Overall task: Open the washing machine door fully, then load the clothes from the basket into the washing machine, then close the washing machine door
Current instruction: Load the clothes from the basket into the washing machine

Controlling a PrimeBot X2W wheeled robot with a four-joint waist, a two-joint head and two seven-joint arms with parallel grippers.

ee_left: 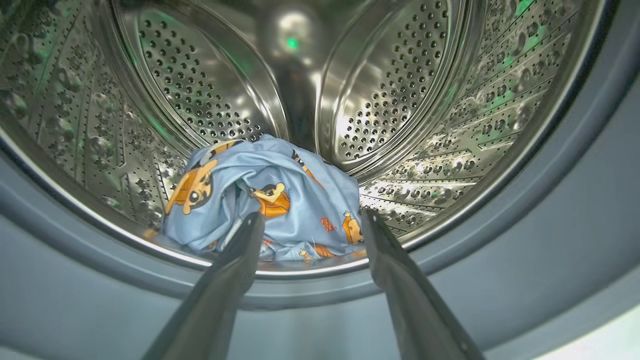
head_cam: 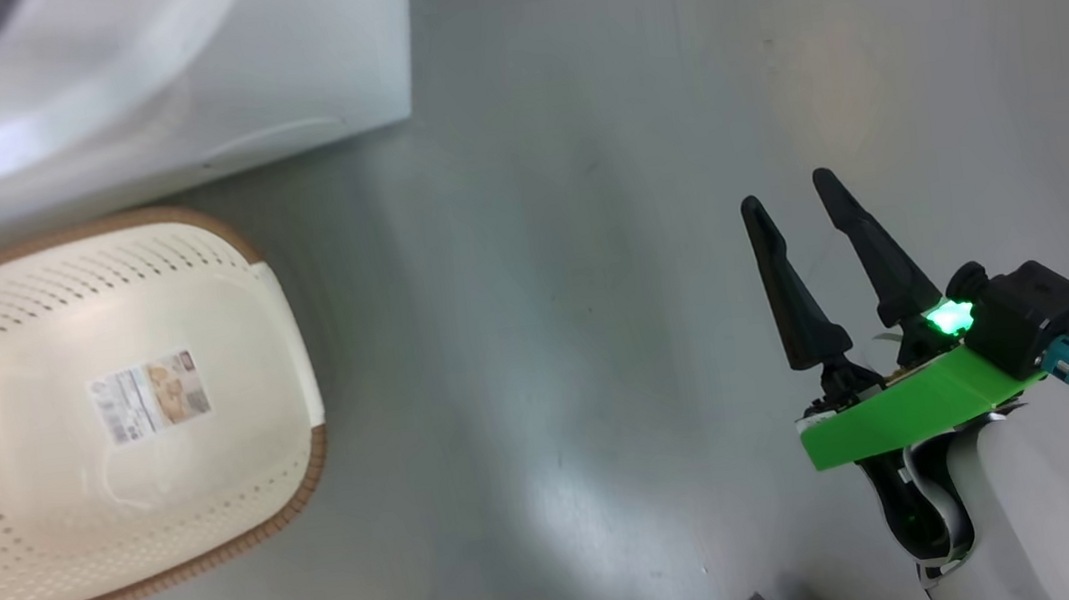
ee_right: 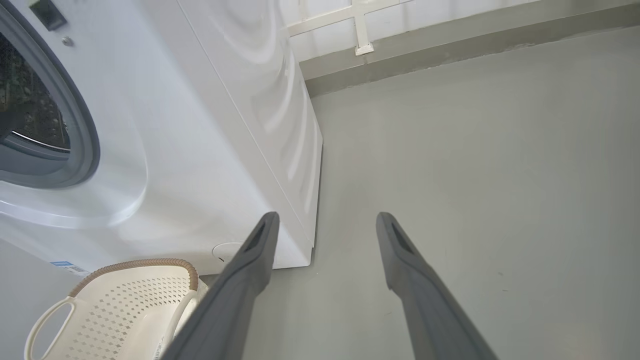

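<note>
The light blue clothes (ee_left: 260,197) with orange-brown cartoon animals lie in a heap on the floor of the perforated steel drum (ee_left: 400,100). My left gripper (ee_left: 311,220) stands open just in front of the heap, at the grey gasket (ee_left: 565,225), with nothing between its fingers. The cream basket (head_cam: 105,419) with a brown rim sits on the floor before the white washing machine (head_cam: 168,90); only a paper label (head_cam: 148,394) lies in it. My right gripper (head_cam: 789,190) hovers open over bare floor, right of the basket. The washing machine door is out of view.
Grey floor (head_cam: 593,283) stretches to the right of the machine. In the right wrist view a white railing (ee_right: 360,30) and a low kerb run along the far edge of the floor, beyond the machine's side panel (ee_right: 260,100).
</note>
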